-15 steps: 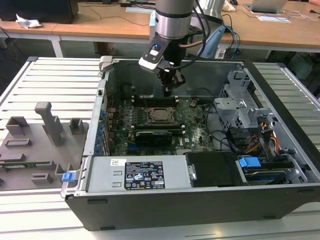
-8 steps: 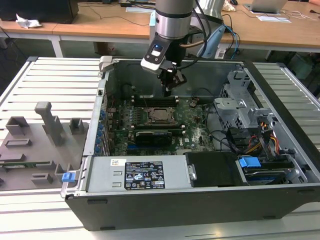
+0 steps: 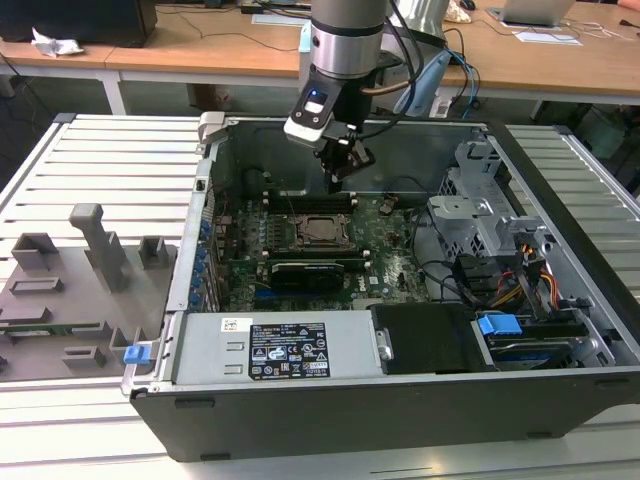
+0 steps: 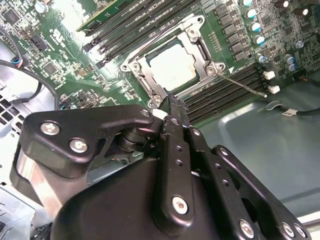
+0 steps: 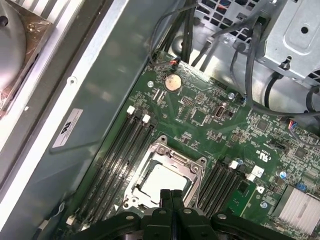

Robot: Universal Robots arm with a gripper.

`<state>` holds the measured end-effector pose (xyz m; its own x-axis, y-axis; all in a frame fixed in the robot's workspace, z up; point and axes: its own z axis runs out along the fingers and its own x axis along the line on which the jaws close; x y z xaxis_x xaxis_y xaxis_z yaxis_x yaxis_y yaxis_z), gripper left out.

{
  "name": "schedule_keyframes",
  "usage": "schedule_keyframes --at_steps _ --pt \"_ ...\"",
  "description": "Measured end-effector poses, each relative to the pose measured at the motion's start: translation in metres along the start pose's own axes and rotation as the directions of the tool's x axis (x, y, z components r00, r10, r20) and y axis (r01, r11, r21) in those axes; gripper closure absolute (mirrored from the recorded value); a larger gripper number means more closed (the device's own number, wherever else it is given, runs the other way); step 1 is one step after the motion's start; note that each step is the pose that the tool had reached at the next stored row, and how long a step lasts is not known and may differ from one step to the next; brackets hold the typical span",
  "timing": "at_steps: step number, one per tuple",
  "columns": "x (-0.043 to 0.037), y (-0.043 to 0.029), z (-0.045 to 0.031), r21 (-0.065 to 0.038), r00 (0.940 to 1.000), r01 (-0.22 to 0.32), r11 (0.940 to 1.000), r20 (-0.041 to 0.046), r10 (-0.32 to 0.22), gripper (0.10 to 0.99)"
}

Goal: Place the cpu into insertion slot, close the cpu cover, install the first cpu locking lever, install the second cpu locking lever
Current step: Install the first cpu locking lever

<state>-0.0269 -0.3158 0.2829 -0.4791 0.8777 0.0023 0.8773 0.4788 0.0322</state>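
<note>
From my remote station, the slatted desk [image 3: 110, 170] carries the open computer case [image 3: 400, 425], and the arm reaches down into it. The hand [image 3: 340, 175] hangs inside the case, over the green board [image 3: 390, 250].

1. The power supply [image 3: 280, 345] lies along the case wall well apart from the hand, past the near edge of the board. The metal drive cage [image 3: 480, 200] stands off to the exterior view's right of the hand.
2. In both wrist views the hand [image 5: 171, 192] is closed. Its fingers [image 4: 172, 107] are pressed together with nothing visible between them.
3. The cpu cover [image 4: 145, 80] lies flat on the socket directly below the hand. In the second wrist view the fingertips sit just at one corner of this frame. I cannot tell whether they touch it.
4. The cpu [image 4: 172, 67] is seated in the insertion slot under the cover, just beyond the fingertips. Its pale top shows through the open middle of the frame [image 5: 170, 156], and the chip [image 5: 157, 181] lies square to it.
5. Memory slots [image 5: 120, 150] run along both sides of the socket, flanking the hand.
6. One thin wire locking lever [image 4: 245, 86] angles away from a socket corner beside the hand, over the nearby memory slots. I cannot tell whether it is latched.
</note>
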Motion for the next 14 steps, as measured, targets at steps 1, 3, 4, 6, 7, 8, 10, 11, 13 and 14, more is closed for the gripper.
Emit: schedule_keyframes --at_steps 1,3,4,6,7,8,10,11,13,14 --pt "0.0 0.0 0.0 0.0 1.0 0.008 1.0 -0.0003 -0.008 0.98" --pt "0.0 0.0 0.0 0.0 0.9997 0.026 0.9997 -0.0008 -0.026 0.98" --pt "0.0 0.0 0.0 0.0 0.9995 0.033 0.9995 -0.0011 -0.033 0.98" --pt "0.0 0.0 0.0 0.0 0.9988 0.048 0.9988 -0.0016 -0.048 0.98" --pt "0.0 0.0 0.0 0.0 0.9984 0.057 0.9984 -0.0018 -0.057 0.98" --pt "0.0 0.0 0.0 0.0 0.9979 0.064 0.9979 -0.0021 -0.064 0.98" --pt "0.0 0.0 0.0 0.0 0.9968 0.08 0.9968 -0.0026 -0.08 0.98" --pt "0.0 0.0 0.0 0.0 0.9964 0.085 0.9964 -0.0028 -0.085 0.98" --pt "0.0 0.0 0.0 0.0 0.9955 0.095 0.9955 -0.0033 -0.095 0.98" --pt "0.0 0.0 0.0 0.0 0.9951 0.098 0.9951 -0.0034 -0.098 0.98"
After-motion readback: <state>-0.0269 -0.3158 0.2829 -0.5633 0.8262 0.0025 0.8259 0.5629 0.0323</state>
